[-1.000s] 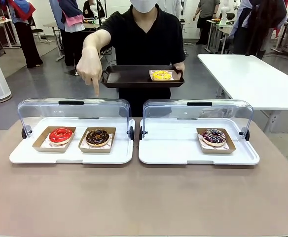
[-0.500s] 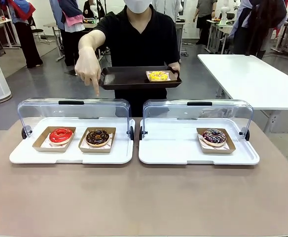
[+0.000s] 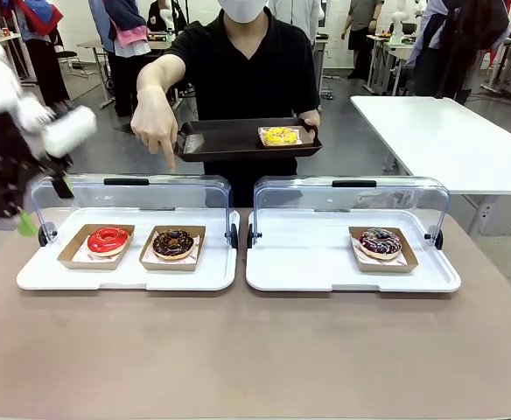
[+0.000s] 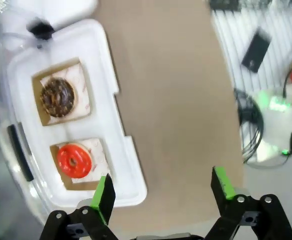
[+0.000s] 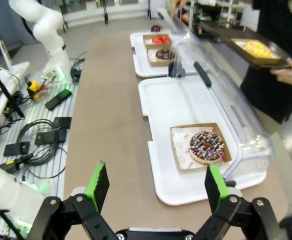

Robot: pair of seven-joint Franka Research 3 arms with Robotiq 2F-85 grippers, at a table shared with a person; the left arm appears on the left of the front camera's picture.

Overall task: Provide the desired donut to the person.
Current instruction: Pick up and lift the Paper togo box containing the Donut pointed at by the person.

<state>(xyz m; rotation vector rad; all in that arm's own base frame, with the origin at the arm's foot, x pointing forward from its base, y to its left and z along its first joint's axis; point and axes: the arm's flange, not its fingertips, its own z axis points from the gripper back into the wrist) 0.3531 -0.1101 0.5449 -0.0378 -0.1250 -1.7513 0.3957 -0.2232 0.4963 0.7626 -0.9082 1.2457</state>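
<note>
Left wrist view: left claw (image 4: 161, 175) apart, paper (image 4: 85, 95) print blurred; right claw (image 5: 156, 167) apart too.

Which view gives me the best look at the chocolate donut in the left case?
Front view: the chocolate donut sits sharp and unobstructed beside the red donut. Left wrist view shows it from above, blurred; right wrist view, tiny and far off.

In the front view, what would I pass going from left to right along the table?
left tool → red donut → chocolate donut → sprinkled donut
</note>
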